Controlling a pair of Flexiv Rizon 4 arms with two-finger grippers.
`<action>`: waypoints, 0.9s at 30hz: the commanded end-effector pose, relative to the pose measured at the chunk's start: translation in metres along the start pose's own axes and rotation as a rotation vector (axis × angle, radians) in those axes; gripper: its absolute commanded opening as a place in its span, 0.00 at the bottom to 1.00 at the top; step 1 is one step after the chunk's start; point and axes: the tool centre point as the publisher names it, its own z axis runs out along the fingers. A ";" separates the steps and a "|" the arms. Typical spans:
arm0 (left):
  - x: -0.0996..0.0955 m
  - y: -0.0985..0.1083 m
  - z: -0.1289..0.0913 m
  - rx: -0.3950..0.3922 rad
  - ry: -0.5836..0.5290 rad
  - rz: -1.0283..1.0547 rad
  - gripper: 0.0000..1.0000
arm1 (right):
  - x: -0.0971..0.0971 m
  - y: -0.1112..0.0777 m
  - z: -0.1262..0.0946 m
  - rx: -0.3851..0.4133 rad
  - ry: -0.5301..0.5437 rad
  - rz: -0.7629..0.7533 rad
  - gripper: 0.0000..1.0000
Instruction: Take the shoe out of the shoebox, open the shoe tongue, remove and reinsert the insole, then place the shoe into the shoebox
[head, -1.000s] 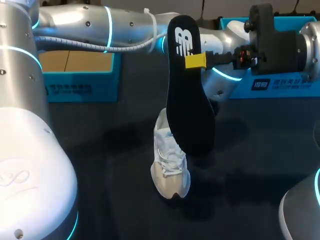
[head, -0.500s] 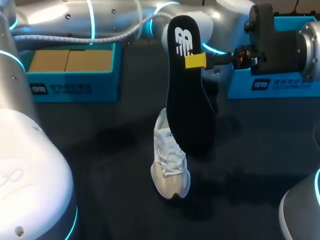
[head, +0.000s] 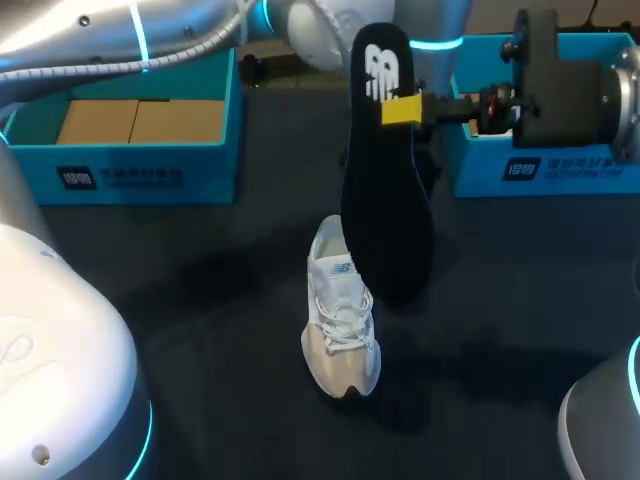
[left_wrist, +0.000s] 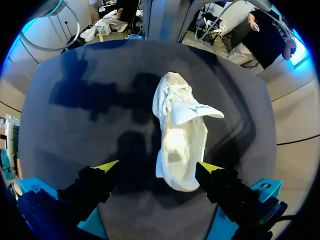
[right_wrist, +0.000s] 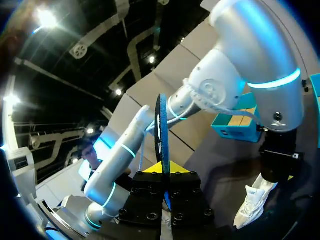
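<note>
The right claw (head: 402, 108) is clamped on the black insole (head: 385, 200), holding it up over the white shoe (head: 340, 325) on the table (head: 200, 300), probably so it can slide in. The left claw (left_wrist: 159, 166) hangs wide apart above the shoe.

Silver arms (head: 90, 40) — cyan light rings, yellow fingertips (left_wrist: 107, 166).

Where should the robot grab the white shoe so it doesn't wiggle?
Probably the heel, squeezed across its two sides, coming straight down from above. The white lace-up sneaker stands upright on its sole, and its narrow heel shows between the open left end effector's yellow tips. A grip there leaves the opening free for the black foam insole.
</note>
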 end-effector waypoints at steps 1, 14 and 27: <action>0.015 -0.001 -0.016 -0.013 -0.134 -0.007 1.00 | -0.002 -0.008 -0.020 -0.059 -0.033 0.017 0.00; 0.041 0.003 -0.039 -0.016 -0.243 0.047 1.00 | -0.020 0.011 -0.061 -0.085 -0.109 0.063 0.00; 0.041 0.003 -0.039 -0.016 -0.243 0.047 1.00 | -0.069 0.018 -0.087 -0.053 -0.154 0.256 0.00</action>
